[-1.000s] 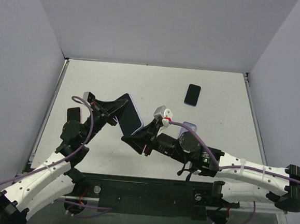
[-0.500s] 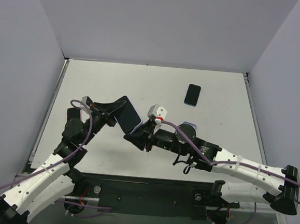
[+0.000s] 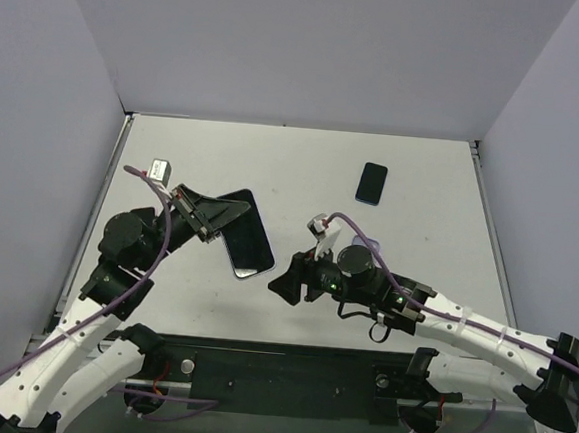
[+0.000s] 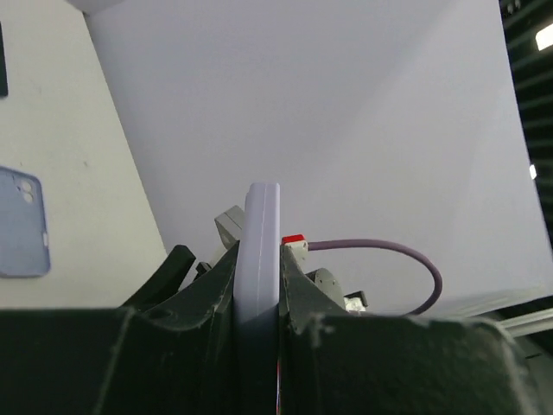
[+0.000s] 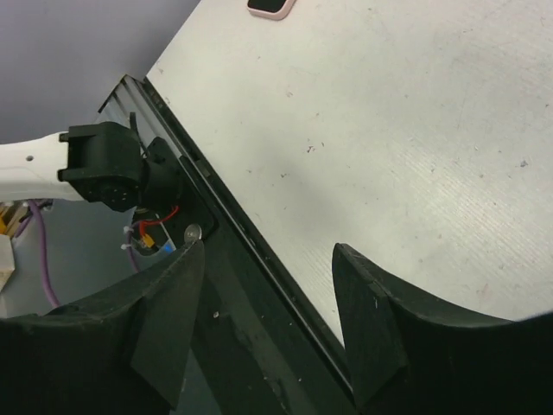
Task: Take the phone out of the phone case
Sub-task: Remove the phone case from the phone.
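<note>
The phone [image 3: 248,238] could fall. The left gripper [image 3: 217,221] holds it by one end only, and it seems to be lifted off the worktop [image 3: 304,162] with nothing under the far end. If the right gripper [image 3: 289,285] comes in crooked and tugs at the pale purple phone case [image 4: 262,233], the whole thing might twist out and drop (the phone looks to be still inside its case). A hard pull could also bend the case and not free the phone.

The left jaws are closed tight on the phone, one on each flat side. The right jaws are wide apart. They hold nothing and touch nothing. They hang over the worktop, near the phone's low end but apart from it.
</note>
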